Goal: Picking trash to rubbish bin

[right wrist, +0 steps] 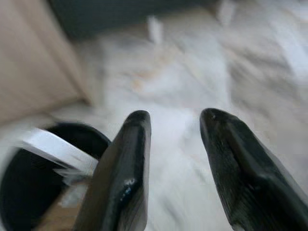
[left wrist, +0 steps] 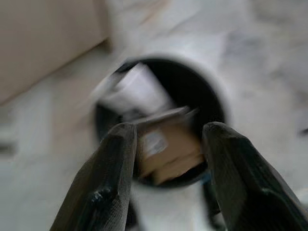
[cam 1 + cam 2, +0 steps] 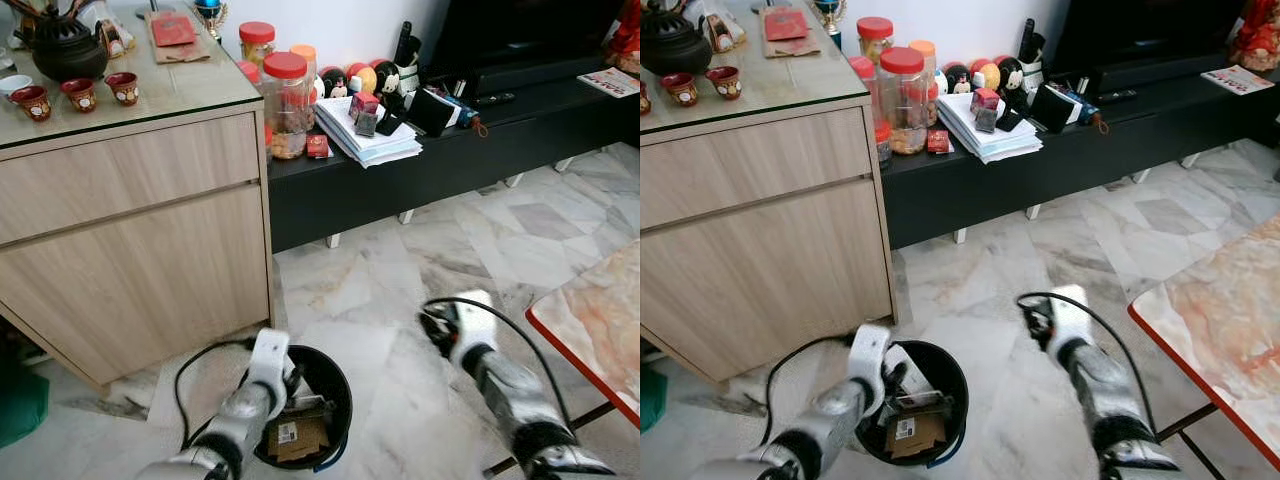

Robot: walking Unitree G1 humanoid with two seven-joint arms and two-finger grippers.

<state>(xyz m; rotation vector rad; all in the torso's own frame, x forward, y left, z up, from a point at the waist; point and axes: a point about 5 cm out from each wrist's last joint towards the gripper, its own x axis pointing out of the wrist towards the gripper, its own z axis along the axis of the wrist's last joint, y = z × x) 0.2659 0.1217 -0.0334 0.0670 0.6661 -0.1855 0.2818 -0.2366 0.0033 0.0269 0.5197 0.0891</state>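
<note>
No readable text anywhere; the white label on the cardboard box (image 3: 296, 436) in the bin (image 3: 338, 385) is too small.

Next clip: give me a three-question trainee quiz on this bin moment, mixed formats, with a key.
1. True or false: the left gripper is open above the black bin.
2. What brown item lies in the bin? A) cardboard box B) teapot C) jar
3. Fill in: the right gripper hangs over the ___ floor.

Key: 1 true. 2 A, the cardboard box. 3 marble.
</note>
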